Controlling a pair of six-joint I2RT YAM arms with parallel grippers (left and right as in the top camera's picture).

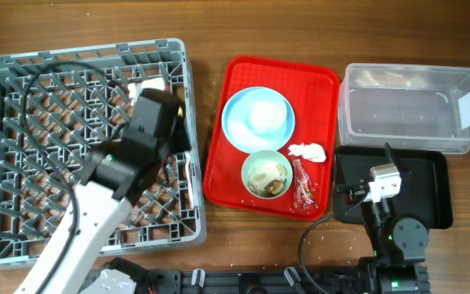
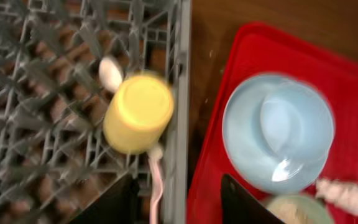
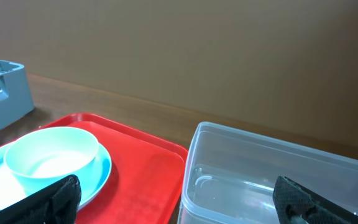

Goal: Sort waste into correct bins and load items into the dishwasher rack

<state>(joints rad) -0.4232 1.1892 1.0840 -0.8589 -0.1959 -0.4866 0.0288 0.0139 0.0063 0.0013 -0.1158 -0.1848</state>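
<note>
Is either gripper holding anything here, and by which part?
Nothing is held. The left gripper is open, the yellow cup lying free in the dishwasher rack; the right gripper is open, empty.

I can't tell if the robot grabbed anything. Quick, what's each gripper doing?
Left gripper: open, holding nothing.
Right gripper: open, holding nothing.

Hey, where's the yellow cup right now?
In the left wrist view, the yellow cup sits in the dishwasher rack near its right wall, just left of the red tray.
</note>
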